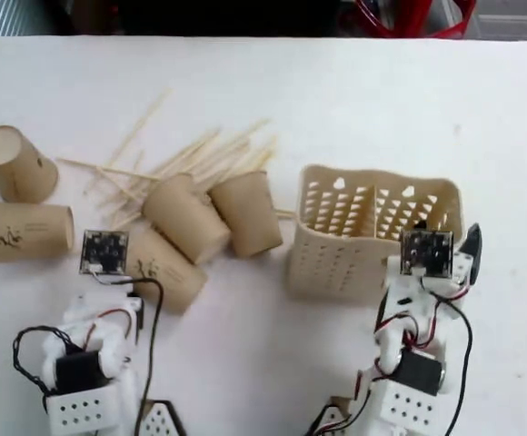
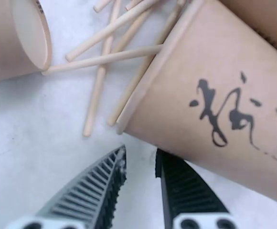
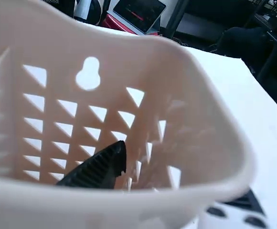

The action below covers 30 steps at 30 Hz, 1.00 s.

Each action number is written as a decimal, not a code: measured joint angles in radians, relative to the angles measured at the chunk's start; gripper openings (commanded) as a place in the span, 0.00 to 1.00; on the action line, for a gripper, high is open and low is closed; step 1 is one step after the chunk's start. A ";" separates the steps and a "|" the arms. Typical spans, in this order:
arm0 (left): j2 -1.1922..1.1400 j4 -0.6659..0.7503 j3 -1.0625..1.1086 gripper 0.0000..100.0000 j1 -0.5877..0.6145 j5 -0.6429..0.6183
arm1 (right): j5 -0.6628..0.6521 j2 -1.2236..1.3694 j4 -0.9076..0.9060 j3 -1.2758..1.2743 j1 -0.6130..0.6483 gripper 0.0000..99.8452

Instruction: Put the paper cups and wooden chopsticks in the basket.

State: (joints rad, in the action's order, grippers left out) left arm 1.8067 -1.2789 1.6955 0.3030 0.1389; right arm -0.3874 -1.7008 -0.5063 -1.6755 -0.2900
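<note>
Several brown paper cups lie on their sides on the white table, among them one (image 1: 25, 232) at the far left and one (image 1: 164, 268) just ahead of the left arm. Wooden chopsticks (image 1: 191, 159) are scattered behind them. The cream basket (image 1: 332, 259) stands at the right. My left gripper (image 2: 139, 160) is slightly open just short of the rim of a printed cup (image 2: 215, 100), with nothing between its fingers. Loose chopsticks (image 2: 105, 59) lie beyond it. My right gripper (image 3: 184, 174) is open astride the basket's wall (image 3: 210, 143), one finger (image 3: 102, 167) inside and the other outside.
A divider splits the basket into two compartments; the right arm (image 1: 418, 363) stands at the right-hand one. A second cup's mouth (image 2: 31, 33) lies close beside the left gripper. Dark clutter and a red object (image 1: 409, 18) sit past the table's far edge.
</note>
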 measured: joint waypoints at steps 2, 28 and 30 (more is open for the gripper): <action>0.000 0.000 0.000 0.12 0.000 0.000 | 0.000 -0.057 -0.046 0.000 0.003 0.16; 0.000 0.000 0.000 0.12 0.000 0.000 | 0.000 -0.087 -0.130 0.055 0.005 0.06; 0.000 0.000 0.000 0.12 -0.020 0.000 | 0.012 -0.087 -0.133 0.058 0.003 0.06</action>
State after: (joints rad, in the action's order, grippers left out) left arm 1.8067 -1.2789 1.6955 0.2831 0.1389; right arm -0.3751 -1.7883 -0.6398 -1.6172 -0.2869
